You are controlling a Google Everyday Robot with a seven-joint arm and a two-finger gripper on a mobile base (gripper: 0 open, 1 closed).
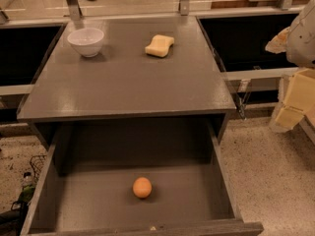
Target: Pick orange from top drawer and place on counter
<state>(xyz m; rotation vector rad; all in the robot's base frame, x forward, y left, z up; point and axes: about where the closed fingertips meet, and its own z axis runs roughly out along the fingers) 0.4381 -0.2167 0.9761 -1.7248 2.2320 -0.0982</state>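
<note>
The orange (pixel 142 187) lies on the floor of the open drawer (pixel 88 195), at 6 o'clock in the view and well apart from its walls. The table (pixel 123 87) above carries a white bowl (pixel 85 42) at 11 o'clock and a yellow sponge (pixel 159 45) toward 1 o'clock. The end effector (pixel 294 104) hangs at 3 o'clock, off the table and far from the orange; its jaws are wide apart.
</note>
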